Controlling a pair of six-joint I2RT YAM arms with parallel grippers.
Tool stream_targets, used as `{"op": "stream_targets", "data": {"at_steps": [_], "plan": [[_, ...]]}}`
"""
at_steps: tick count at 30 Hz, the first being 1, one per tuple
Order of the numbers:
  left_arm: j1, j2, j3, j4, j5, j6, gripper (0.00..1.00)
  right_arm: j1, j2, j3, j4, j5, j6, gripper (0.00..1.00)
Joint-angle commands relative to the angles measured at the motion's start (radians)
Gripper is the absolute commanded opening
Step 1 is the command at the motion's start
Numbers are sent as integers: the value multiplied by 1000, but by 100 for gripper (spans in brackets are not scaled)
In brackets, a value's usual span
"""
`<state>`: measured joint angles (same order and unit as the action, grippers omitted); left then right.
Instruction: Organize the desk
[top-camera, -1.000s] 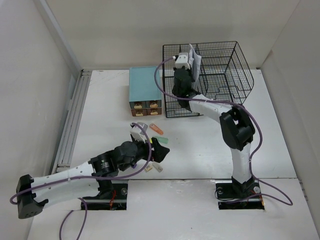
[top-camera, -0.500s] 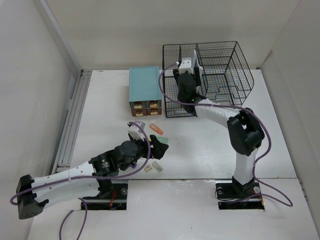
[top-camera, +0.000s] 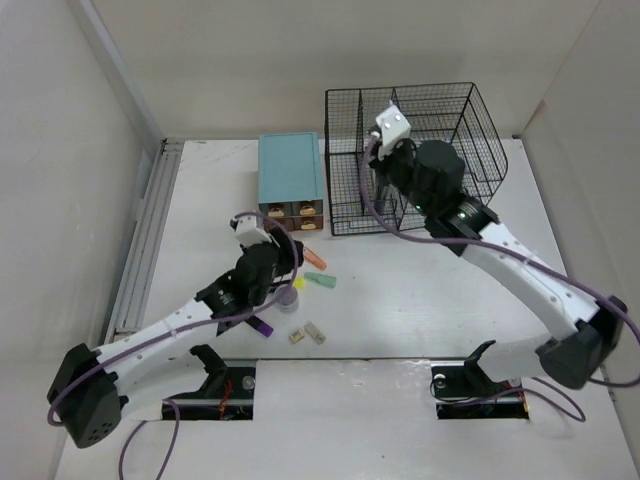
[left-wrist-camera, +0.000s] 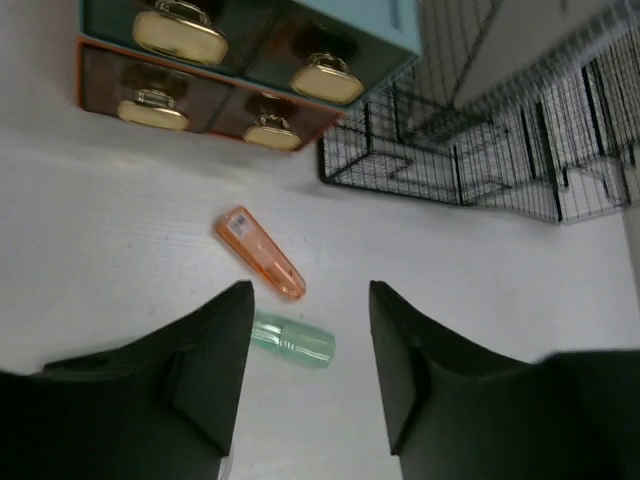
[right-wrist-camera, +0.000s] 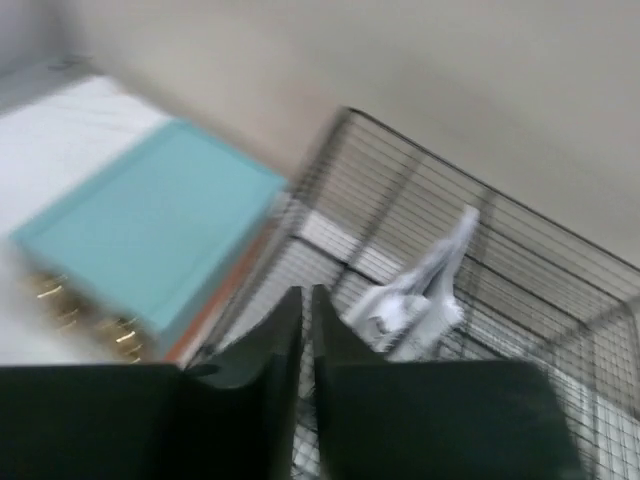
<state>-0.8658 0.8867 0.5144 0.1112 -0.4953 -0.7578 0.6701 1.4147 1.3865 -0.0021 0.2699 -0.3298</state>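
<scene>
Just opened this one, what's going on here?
Two robot arms are tidying a white desk. The left gripper is open and hovers to the left of a small green item lying beside an orange one. The right gripper is shut and empty by the black wire rack, which has white paper inside.
</scene>
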Motion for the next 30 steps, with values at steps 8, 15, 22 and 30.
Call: {"op": "stream_targets", "data": {"at_steps": [8,15,22,30], "plan": [[372,259,65,287,294,26,75,-93,-119,-122,-230,-696,52,49],[496,369,44,485,385,-32,75,-122,-73,-133,-230,-796,74,38],[550,495,88,551,428,-63,70,-122,-72,-133,-230,-814,83,38],[571,601,127,631,469,-81,50,-122,-63,-133,-230,-814,92,38]]}}
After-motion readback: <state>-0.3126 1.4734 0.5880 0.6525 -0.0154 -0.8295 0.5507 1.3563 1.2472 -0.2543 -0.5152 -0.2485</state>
